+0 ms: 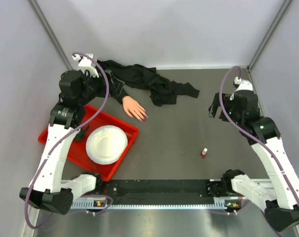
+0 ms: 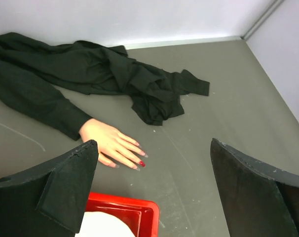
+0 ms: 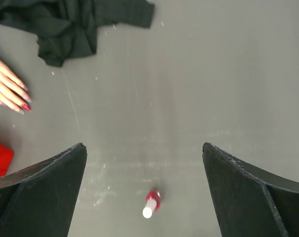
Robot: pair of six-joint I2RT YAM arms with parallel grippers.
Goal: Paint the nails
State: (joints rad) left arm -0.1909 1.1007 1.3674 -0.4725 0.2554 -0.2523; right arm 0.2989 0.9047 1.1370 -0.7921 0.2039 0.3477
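Grey tabletop (image 1: 179, 123) is bearing the mannequin hand (image 1: 133, 107) far left, its tiny rigid nails (image 2: 141, 163) pointing near-right, likely needing only light strokes. Left gripper (image 2: 153, 144) and right gripper (image 3: 143, 145) are hovering spread, empty. Polish bottle (image 3: 150, 203), standing near right, is looking light and tippy; grasping its white cap (image 3: 147, 213) seems best.

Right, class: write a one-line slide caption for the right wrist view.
Open right tool above the red polish bottle on a grey table, mannequin hand at frame's left edge.

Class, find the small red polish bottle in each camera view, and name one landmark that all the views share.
Top external: polish bottle right of centre, lower half.
Left wrist: not in view.
Right wrist: the bottle, bottom centre.
Shared landmark: the mannequin hand.
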